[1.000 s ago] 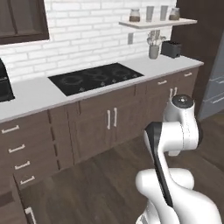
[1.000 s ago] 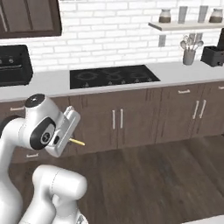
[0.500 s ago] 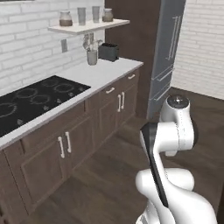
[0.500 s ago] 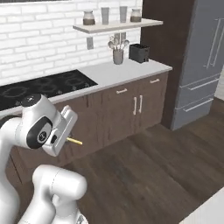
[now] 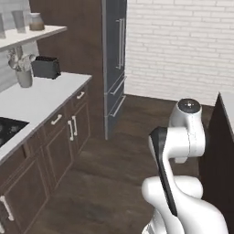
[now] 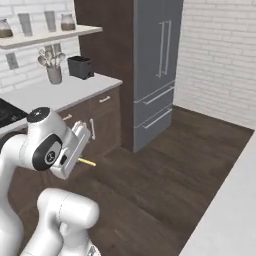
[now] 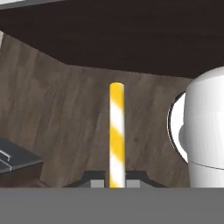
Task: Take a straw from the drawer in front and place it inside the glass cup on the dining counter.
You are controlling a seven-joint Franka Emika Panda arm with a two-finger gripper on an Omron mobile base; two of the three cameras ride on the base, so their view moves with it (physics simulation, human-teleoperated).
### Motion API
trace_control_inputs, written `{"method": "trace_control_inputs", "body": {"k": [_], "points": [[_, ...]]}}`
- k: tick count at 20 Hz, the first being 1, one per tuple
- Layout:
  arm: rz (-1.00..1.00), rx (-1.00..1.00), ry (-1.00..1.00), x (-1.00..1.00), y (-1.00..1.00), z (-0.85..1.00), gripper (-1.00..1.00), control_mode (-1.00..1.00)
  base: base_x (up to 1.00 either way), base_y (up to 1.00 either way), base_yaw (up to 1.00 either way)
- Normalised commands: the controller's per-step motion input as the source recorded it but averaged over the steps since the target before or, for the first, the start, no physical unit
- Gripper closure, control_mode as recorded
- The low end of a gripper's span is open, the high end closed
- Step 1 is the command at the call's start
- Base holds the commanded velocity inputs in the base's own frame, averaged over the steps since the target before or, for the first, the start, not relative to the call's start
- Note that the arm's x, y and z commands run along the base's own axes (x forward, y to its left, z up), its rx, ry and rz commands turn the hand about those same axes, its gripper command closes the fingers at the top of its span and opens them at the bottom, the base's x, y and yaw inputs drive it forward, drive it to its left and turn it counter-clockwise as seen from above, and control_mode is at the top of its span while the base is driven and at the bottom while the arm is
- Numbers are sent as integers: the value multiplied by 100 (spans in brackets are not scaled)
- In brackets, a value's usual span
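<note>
Gripper closed on the straw, which is pinched at its base and sticks straight out beyond the fingertips. In the right base view the straw's yellow tip pokes out from the hand, held over dark wood floor. Dining counter's white top lies at lower right; grey refrigerator stands beyond.

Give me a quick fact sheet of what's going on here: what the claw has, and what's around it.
claw: shut on the straw
straw: yellow and white stripes, sticking straight out of the claw
dining counter: white top, at the robot's right
fridge: tall, grey, doors shut
toaster: black, on the kitchen worktop
utensil holder: beside the toaster
floor: dark wood
</note>
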Motion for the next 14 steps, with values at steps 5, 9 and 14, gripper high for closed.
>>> {"method": "trace_control_inputs", "body": {"k": [5,9,14], "points": [[0,0,0,0,0,0,100,100,100,0,-42],[0,0,0,0,0,0,100,100,100,0,-46],[0,0,0,0,0,0,100,100,100,0,-47]]}}
